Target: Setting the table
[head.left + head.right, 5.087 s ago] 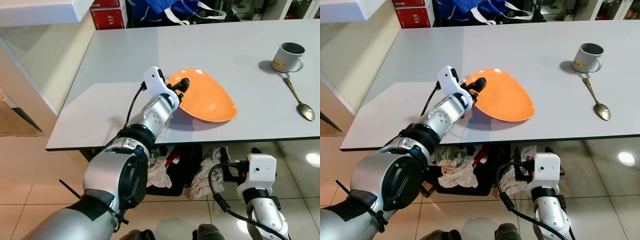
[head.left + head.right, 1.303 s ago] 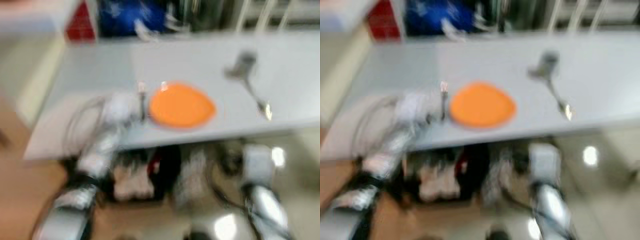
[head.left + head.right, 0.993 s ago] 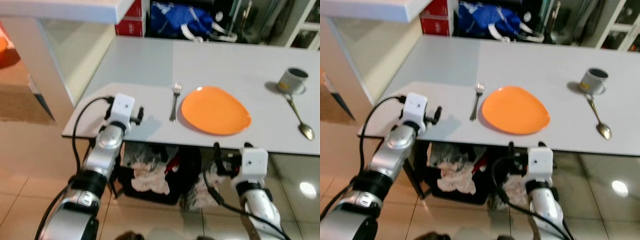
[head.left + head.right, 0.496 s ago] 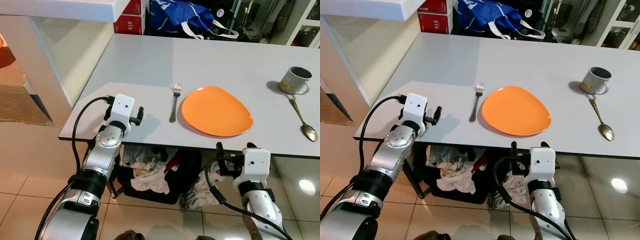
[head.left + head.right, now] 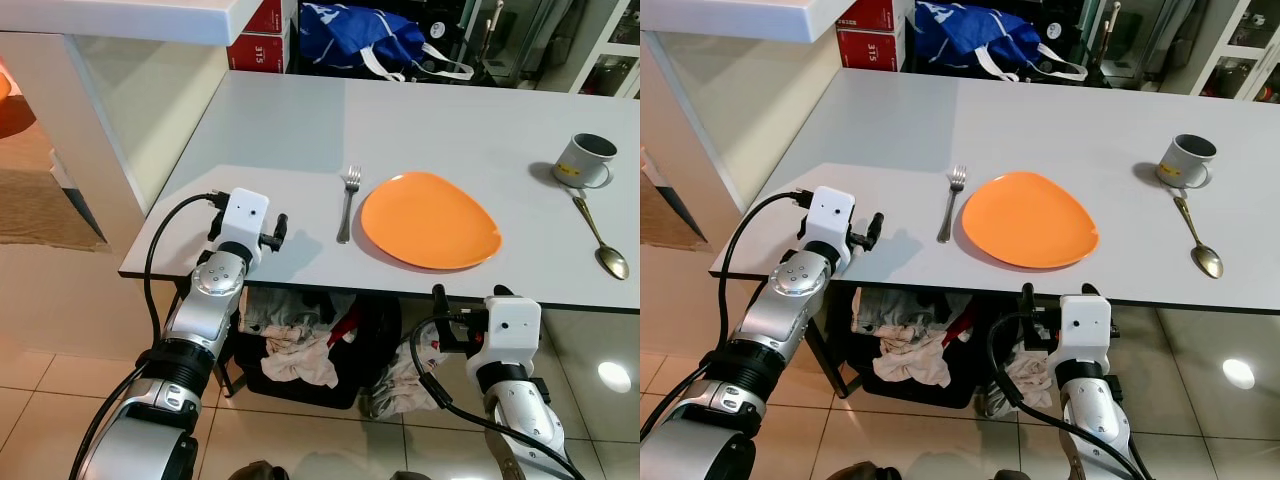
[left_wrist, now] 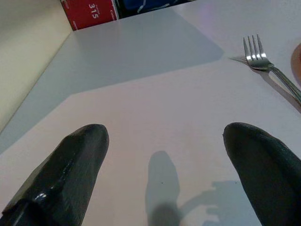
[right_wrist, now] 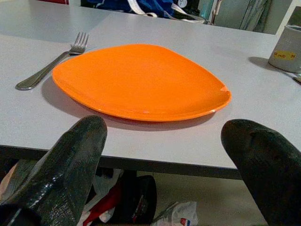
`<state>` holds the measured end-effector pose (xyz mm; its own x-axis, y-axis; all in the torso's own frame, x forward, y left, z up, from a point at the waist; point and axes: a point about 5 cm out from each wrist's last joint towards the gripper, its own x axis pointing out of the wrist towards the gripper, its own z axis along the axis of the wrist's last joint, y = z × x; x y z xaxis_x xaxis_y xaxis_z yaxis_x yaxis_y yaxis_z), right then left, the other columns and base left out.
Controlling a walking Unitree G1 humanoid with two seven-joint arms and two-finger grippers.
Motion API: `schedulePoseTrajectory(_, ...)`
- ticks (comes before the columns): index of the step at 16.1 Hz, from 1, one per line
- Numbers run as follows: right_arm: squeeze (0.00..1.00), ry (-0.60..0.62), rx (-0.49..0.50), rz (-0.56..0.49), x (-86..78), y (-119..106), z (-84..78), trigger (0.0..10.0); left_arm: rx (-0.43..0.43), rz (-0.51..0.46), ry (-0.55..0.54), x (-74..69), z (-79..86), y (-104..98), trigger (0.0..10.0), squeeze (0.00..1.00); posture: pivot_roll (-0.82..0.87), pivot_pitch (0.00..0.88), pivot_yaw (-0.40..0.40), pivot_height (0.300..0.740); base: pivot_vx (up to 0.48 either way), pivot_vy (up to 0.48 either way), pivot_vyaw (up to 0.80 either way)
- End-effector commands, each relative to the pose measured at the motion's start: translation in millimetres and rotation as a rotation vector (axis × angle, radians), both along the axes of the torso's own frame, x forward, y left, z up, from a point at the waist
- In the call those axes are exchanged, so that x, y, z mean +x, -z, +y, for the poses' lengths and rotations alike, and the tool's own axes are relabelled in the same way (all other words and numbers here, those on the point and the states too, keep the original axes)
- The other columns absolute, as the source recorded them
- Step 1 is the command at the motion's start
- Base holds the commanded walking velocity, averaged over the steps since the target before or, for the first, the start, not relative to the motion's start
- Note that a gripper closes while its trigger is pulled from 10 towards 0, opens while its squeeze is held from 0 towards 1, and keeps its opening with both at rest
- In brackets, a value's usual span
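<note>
The orange plate (image 5: 431, 219) lies flat near the front edge of the grey table (image 5: 280, 140), with the fork (image 5: 347, 200) just beside it on its left. Well off to the right stand the mug (image 5: 584, 160) and, in front of it, the spoon (image 5: 598, 238), apart from the plate. The left gripper (image 5: 275, 232) hovers over the table's near corner, fingers spread, holding nothing. The right gripper (image 7: 164, 174) is held in front of the table edge, fingers apart and empty. The place looks half laid; I'd guess the spoon must be brought beside the plate next.
</note>
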<state>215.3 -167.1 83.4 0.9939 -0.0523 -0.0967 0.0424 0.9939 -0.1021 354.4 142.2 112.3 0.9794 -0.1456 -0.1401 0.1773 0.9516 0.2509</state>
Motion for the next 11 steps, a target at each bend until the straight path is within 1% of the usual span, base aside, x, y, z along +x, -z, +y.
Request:
schedulePoseTrajectory(1,0.00,0.014,-0.005,0.012,-12.7,-1.7,0.6,10.0,-0.458,0.186,0.037,26.7,-72.9,-24.8,10.0,0.00,-0.15,0.028,0.087,0.727,0.000,0.000,0.00)
schedulePoseTrajectory(9,0.00,0.014,-0.005,0.012,-12.7,-1.7,0.6,10.0,-0.458,0.186,0.037,26.7,-72.9,-24.8,10.0,0.00,-0.15,0.028,0.087,0.727,0.000,0.000,0.00)
schedulePoseTrajectory(10,0.00,-0.009,0.009,-0.008,4.0,4.5,-5.4,10.0,0.060,-0.057,0.113,-32.4,3.1,6.8,10.0,0.00,-0.16,0.000,0.000,0.727,0.000,0.000,0.00)
schedulePoseTrajectory(11,0.00,-0.016,0.014,-0.014,6.1,7.4,-8.1,10.0,0.039,-0.068,0.173,-54.8,-1.0,11.7,10.0,0.00,-0.16,0.000,0.000,0.727,0.000,0.000,0.00)
